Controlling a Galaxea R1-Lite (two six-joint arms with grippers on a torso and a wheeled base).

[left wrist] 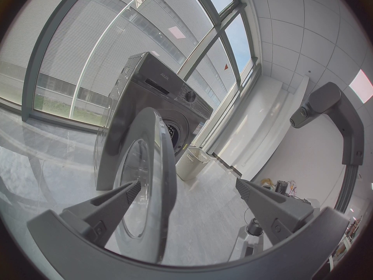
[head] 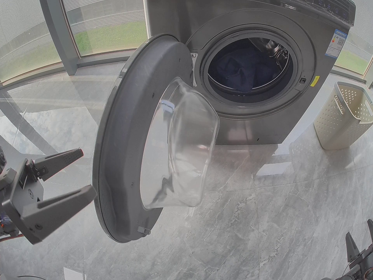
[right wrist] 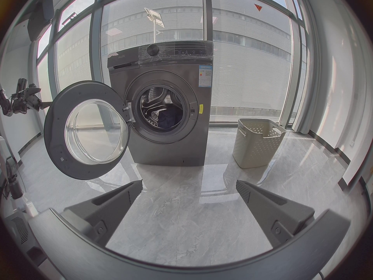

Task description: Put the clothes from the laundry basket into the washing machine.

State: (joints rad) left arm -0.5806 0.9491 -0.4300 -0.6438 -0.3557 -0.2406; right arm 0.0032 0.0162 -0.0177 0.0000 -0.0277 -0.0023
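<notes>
Head view: left gripper [head: 88,172], fingers spread, is hovering just beside the open door [head: 116,156]; dark clothes [head: 241,69] are lying in the washing machine [head: 248,16]. Left wrist view: door edge is facing those fingers. Right wrist view: right gripper [right wrist: 187,185], likewise spread, is sitting well off the laundry basket [right wrist: 258,140].

Your left gripper [head: 83,174] hung just left of the door [head: 128,137], its fingers spread wide and pointing at the door's rim, with nothing between them. Your right gripper [head: 361,236] sat low, well to the right of the door, fingers likewise apart and empty, facing toward it.
</notes>
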